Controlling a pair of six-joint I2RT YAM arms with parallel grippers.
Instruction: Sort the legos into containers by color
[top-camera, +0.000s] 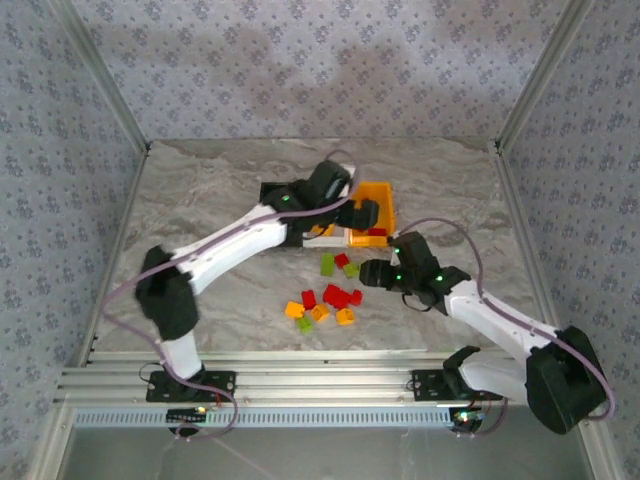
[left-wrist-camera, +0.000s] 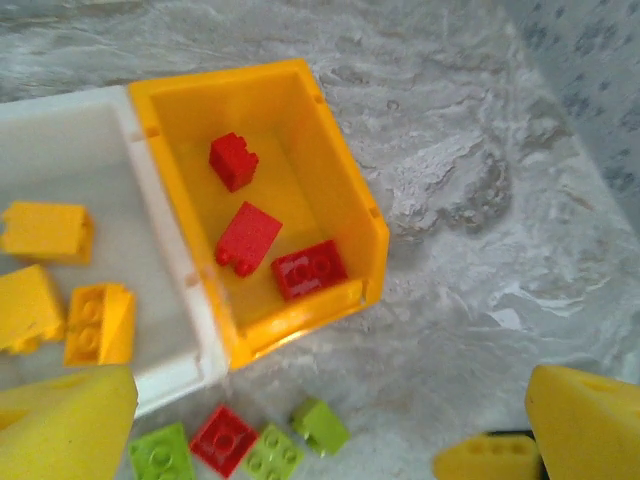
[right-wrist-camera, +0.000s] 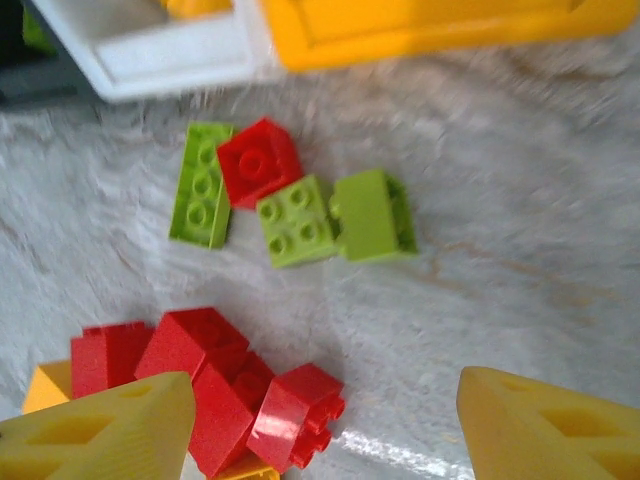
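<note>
On the grey marbled surface, the orange-yellow bin and the white bin stand touching side by side. The black bin sits on the white one's other side, largely hidden by the left arm. 3 red bricks lie in the orange-yellow bin and 3 orange-yellow bricks lie in the white bin. The left claw hangs over the near edge of these 2 bins, fingers spread wide with nothing between them. Just in front of the bins, 3 green bricks and 1 red brick lie touching one another. Nearer the arms is a heap of red bricks with an orange-yellow one at its edge. The right claw hovers above this heap, spread wide and empty.
</note>
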